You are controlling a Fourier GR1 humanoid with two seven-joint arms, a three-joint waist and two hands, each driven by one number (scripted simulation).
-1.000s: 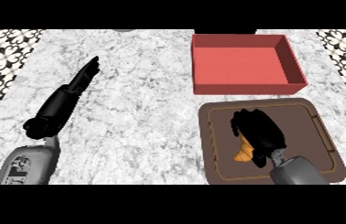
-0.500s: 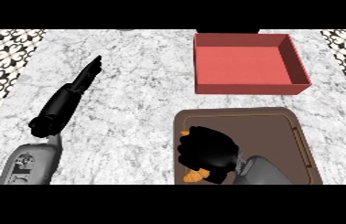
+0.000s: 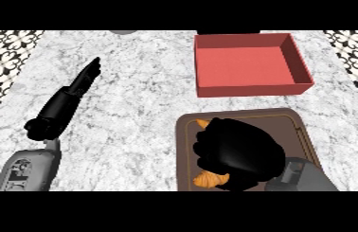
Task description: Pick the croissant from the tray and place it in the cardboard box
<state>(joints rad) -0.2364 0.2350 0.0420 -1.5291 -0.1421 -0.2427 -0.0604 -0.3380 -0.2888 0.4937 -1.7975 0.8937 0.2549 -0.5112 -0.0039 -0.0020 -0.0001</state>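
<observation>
In the head view, the right hand (image 3: 237, 153) fills the lower right of the frame, lying over the brown tray (image 3: 297, 124) with its fingers curled down around the croissant (image 3: 210, 179). Only two golden ends of the croissant show, one at the hand's upper left edge and one at its lower left, so its long axis appears to run up and down the frame beneath the palm. Whether it has lifted off the tray cannot be told.

The red box (image 3: 252, 65), which is what stands in for the cardboard box, sits in the upper right, directly above the tray and just apart from it, open side up. The coming move is therefore straight up the frame, over the box's near wall, which is the one thing to rise above.

The left hand (image 3: 84, 79) rests at the left on the marble counter (image 3: 140, 84), fingers straight, pointing toward the upper edge, well apart from both tray and box.
</observation>
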